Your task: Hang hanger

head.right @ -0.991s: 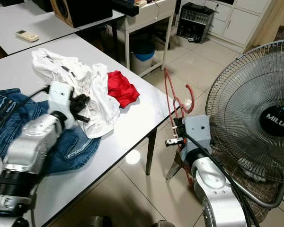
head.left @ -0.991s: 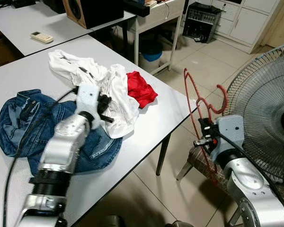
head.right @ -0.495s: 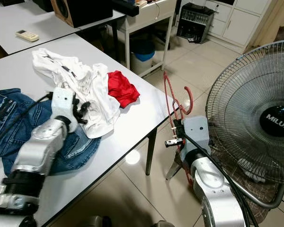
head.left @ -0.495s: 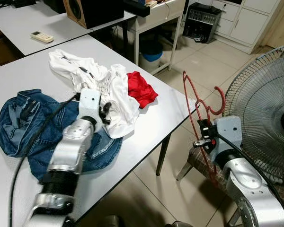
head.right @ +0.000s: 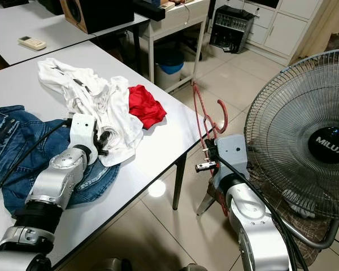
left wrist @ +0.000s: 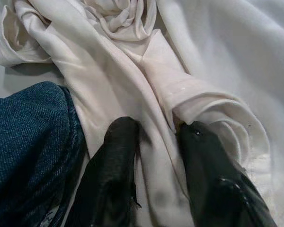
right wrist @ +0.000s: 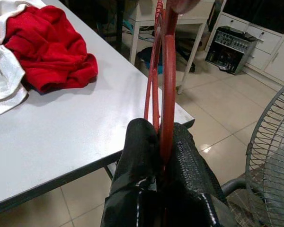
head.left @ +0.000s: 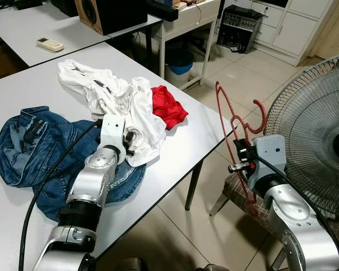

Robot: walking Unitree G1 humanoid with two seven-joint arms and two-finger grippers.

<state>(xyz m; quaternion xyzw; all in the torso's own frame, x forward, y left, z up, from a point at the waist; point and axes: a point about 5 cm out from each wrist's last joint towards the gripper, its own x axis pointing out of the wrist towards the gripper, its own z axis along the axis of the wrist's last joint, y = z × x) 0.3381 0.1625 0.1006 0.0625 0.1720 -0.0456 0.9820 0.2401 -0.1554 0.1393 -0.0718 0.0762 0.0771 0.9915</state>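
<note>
Off the right edge of the table, a red hanger (head.left: pixel 235 121) stands upright in the air, its hook curling at the top toward the fan, pinched by the right gripper (head.left: pixel 241 160) near the middle of its wire frame. From the right wrist view the two black fingers (right wrist: pixel 137 156) are seen closed tight on the red wires, which the head views only hint at; that same view looks past the hanger to the table corner and the red cloth (right wrist: pixel 47 47) lying on it. On the left, the left gripper (head.left: pixel 128 141) rests on the table at the near edge of a crumpled white garment (head.left: pixel 110 93). Its wrist view shows what the head views cannot: the fingers (left wrist: pixel 116 156) are narrowly parted with a fold of the white fabric lying between them, pressed down into the cloth, and blue denim just beside one finger. That denim belongs to the jeans (head.left: pixel 28 144) spread on the near left of the white table (head.left: pixel 192 132), partly under the left arm. The red cloth (head.left: pixel 168 105) touches the right side of the white garment. A large standing fan (head.right: pixel 305 135) fills the right of the scene, close behind the right arm and just beside the hanger's hook. Farther off, a remote control (head.left: pixel 49 44) lies on a second table at far left, with a wooden speaker (head.left: pixel 110 12) beyond it, and white cabinets (head.left: pixel 296 25) stand at far right.
</note>
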